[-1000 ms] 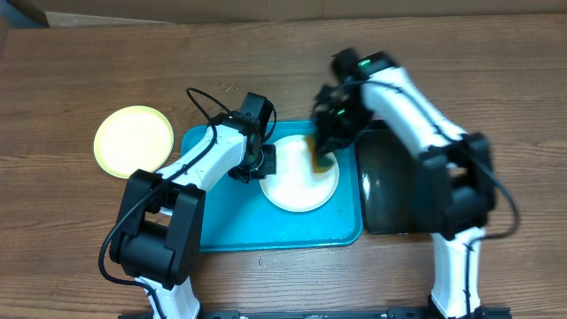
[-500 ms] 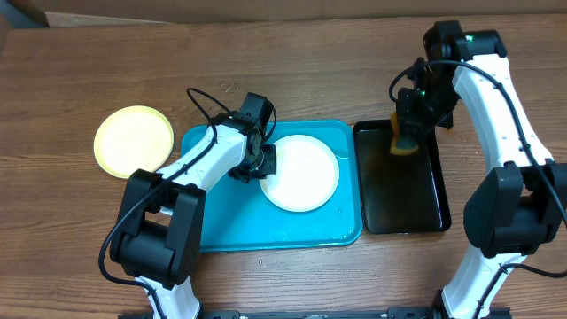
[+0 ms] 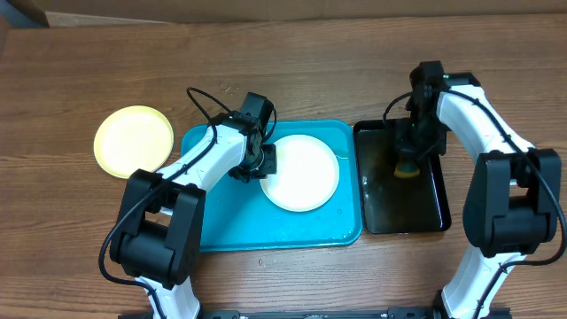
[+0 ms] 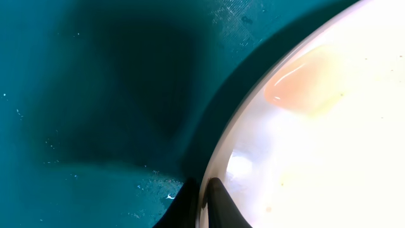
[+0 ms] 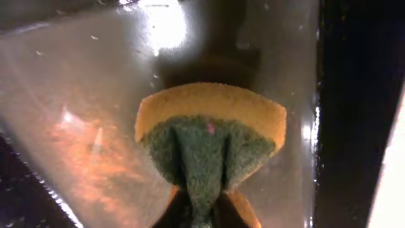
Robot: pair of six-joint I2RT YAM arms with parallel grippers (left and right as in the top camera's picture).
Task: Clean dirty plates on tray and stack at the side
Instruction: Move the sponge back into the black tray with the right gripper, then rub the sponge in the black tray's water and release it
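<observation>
Table (image 3: 292, 71): brown wood grain, spreading on every side of the left pincer (image 3: 267, 163).
Cardboard strip (image 3: 310, 11): tan, far beyond it.
Light: even.

Open tabletop (image 3: 292, 71) behind tray (image 3: 221, 235) and black tray (image 3: 425, 217); left arm (image 3: 199, 164) over tray.

Wooden table (image 3: 292, 62): pale yellow plate (image 3: 133, 142) sits at nine o'clock, turquoise tray (image 3: 292, 229) dead centre, black tray (image 3: 403, 208) just beside it at three.
</observation>
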